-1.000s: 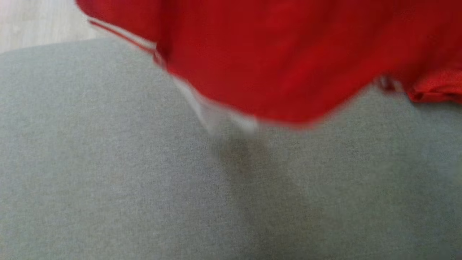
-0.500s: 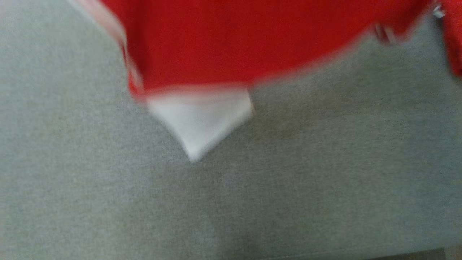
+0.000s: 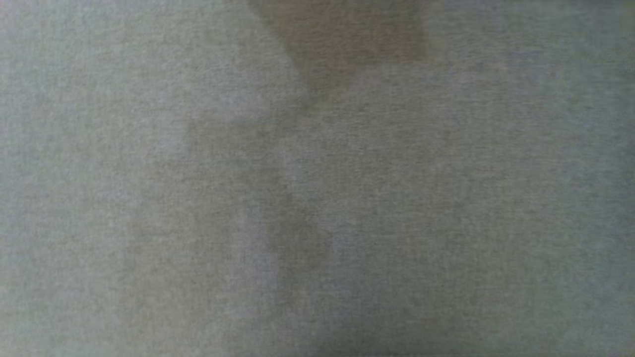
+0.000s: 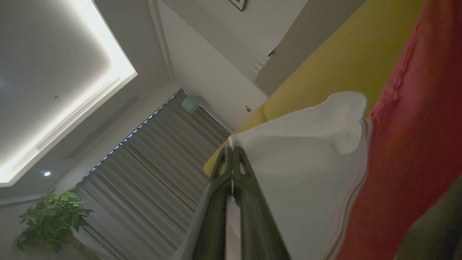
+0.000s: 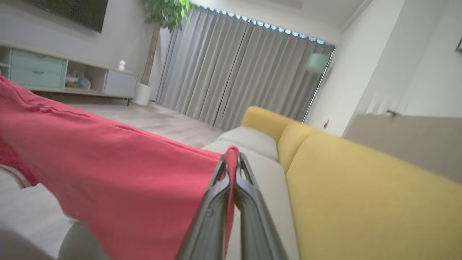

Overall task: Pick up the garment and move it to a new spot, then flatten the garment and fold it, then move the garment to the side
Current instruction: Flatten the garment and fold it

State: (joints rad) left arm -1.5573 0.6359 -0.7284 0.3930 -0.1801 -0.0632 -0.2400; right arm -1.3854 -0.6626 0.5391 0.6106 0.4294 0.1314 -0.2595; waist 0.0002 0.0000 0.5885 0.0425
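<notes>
The left tool (image 4: 232, 153) rises from the bottom middle of the left wrist view, jaws fully closed on a white corner of the garment (image 4: 415, 144); the red part hangs at the right edge. The right tool (image 5: 232, 159), bottom middle of its own view, is closed too, pinching the red hem, and the cloth stretches to the left edge. Behind stands a yellow sofa (image 5: 361, 202) at lower right, then a grey curtain (image 5: 234, 72) at the top centre.
</notes>
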